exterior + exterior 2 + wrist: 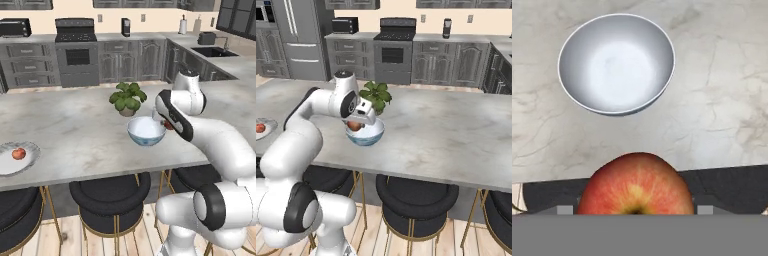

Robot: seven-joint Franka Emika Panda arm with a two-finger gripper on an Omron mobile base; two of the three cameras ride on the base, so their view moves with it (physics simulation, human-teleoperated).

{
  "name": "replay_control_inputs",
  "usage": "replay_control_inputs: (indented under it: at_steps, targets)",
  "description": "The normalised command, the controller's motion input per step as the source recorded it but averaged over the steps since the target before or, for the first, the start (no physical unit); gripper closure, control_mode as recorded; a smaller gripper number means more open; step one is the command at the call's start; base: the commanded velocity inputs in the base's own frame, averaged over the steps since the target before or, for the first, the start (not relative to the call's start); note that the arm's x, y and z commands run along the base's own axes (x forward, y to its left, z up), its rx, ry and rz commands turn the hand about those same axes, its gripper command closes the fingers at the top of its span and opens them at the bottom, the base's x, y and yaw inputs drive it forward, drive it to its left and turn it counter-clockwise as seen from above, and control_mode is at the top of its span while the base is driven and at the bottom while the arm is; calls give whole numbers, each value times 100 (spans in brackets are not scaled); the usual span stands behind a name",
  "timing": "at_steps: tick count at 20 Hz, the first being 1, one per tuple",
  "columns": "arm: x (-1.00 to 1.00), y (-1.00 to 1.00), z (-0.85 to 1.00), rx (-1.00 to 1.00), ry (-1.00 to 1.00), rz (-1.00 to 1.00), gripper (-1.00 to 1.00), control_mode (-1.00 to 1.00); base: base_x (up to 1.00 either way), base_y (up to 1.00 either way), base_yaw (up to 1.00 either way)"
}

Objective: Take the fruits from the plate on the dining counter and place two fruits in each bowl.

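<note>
Gripper (pixel 356 125) pinching fruit (pixel 635 184), hovering near bowl (pixel 616 62) rim. Bowl looking empty. Advising: centring over bowl, lowering before releasing, avoiding bounce-out.

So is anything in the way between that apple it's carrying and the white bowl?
Nothing visible is. The end effector holds the fruit beside the white bowl, which looks empty inside. The potted plant stands behind the bowl, off the path. Another fruit waits on the plate.
</note>
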Motion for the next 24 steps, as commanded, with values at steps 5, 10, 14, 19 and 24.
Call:
replay_control_inputs:
  at_steps: [5, 10, 14, 19, 24]
  targets:
    - [90, 13, -49, 0, 2, 0, 100, -100, 0, 0, 0]
    - [60, 28, -86, 0, 2, 0, 100, -100, 0, 0, 0]
    - [39, 15, -71, 0, 1, 0, 100, -100, 0, 0, 0]
    - [42, 0, -21, 0, 0, 0, 100, -100, 0, 0, 0]
    - [44, 0, -3, 0, 0, 0, 100, -100, 0, 0, 0]
